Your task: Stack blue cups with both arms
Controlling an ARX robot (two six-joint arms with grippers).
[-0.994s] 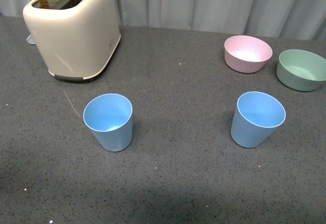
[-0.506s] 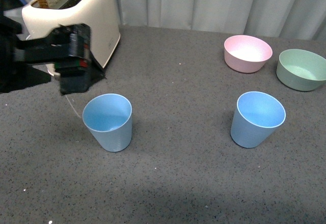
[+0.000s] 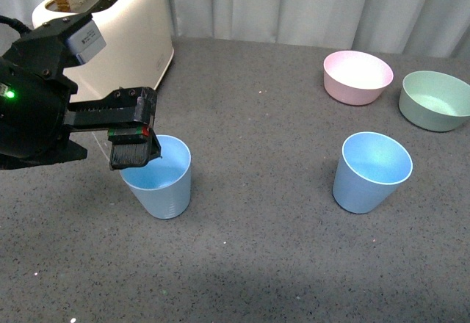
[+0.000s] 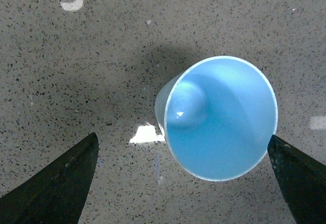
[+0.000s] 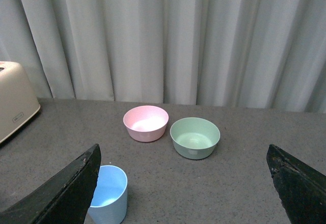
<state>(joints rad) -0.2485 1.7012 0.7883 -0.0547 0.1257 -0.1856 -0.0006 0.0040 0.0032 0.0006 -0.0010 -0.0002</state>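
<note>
Two light blue cups stand upright on the dark grey table: the left cup point(image 3: 165, 187) and the right cup point(image 3: 371, 172). My left gripper point(image 3: 136, 145) is open and hovers over the left cup's back-left rim. In the left wrist view the left gripper point(image 4: 182, 137) looks down into this cup point(image 4: 224, 122), with its black fingers point(image 4: 56, 188) spread wide on either side and touching nothing. My right gripper point(image 5: 183, 147) is open and empty, high and well back from the right cup point(image 5: 108, 193). The right arm is not in the front view.
A cream toaster point(image 3: 110, 44) holding a slice of toast stands at the back left, just behind my left arm. A pink bowl point(image 3: 358, 77) and a green bowl point(image 3: 435, 100) sit at the back right; both also show in the right wrist view point(image 5: 146, 123), point(image 5: 195, 138).
My left arm came into the front view from the left and moved right and down until its open gripper was over the left cup. The cups have not moved.
</note>
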